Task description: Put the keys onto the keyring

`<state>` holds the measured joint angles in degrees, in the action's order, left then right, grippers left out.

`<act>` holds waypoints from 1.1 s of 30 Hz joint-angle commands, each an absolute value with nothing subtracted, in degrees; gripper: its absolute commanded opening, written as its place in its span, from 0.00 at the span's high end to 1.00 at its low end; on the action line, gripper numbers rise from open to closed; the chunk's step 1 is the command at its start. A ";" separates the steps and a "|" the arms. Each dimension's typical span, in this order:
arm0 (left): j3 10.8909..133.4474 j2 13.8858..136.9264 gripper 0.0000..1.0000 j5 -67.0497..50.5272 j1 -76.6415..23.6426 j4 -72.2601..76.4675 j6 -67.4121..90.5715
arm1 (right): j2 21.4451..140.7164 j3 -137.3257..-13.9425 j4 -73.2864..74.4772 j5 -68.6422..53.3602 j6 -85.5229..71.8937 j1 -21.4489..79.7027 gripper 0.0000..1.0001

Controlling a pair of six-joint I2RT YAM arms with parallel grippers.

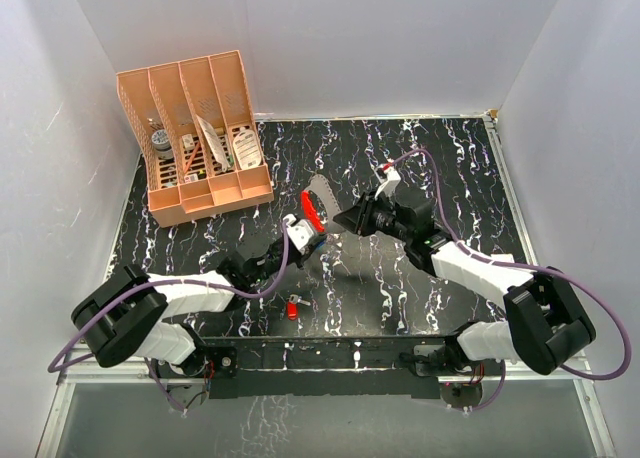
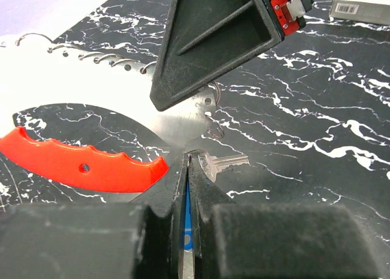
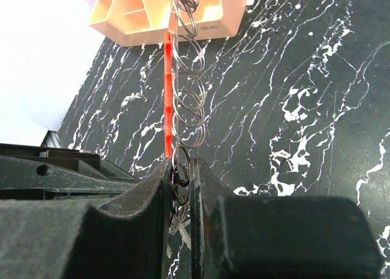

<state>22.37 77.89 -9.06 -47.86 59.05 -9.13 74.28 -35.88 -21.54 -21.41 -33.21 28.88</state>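
Observation:
The keyring (image 1: 314,207), an oval loop with a red curved strip and a whitish-grey band, stands on edge above the table's middle. My right gripper (image 1: 346,221) is shut on its right side. In the right wrist view the jaws (image 3: 181,163) pinch the whitish-grey band by its wire rings (image 3: 186,99). My left gripper (image 1: 303,240) sits just below-left of the loop, shut on the blue-headed key (image 2: 187,221). That key's silver blade (image 2: 228,162) pokes out past the tips toward the band's small rings (image 2: 213,130). The red-headed key (image 1: 292,308) lies on the table near the front.
A peach desk organizer (image 1: 195,138) holding several small items stands at the back left. White walls enclose the black marbled table (image 1: 450,168) on three sides. Purple cables (image 1: 440,183) loop from both arms.

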 commanded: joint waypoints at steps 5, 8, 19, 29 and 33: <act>24.76 74.78 1.00 -8.42 -48.21 56.81 -15.02 | 74.21 -39.95 -21.26 -16.08 -34.36 30.30 1.00; 24.95 74.45 1.00 -8.69 -48.25 56.34 -15.58 | 74.73 -40.69 -20.50 -15.20 -34.70 30.81 1.00; 27.06 74.78 1.00 -8.80 -49.23 54.02 -18.59 | 76.42 -44.45 -17.10 -12.48 -35.33 32.72 1.00; 29.22 74.91 1.00 -5.82 -51.12 49.23 -23.07 | 77.23 -47.83 -12.98 -10.33 -34.82 34.12 1.00; 29.07 74.71 1.00 -4.25 -51.70 48.70 -24.00 | 77.82 -49.01 -11.38 -9.53 -34.54 34.44 1.00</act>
<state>27.35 76.49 -6.15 -50.89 49.32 -21.63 77.32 -45.30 -10.57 -11.44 -34.81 33.93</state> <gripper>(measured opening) 0.009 0.130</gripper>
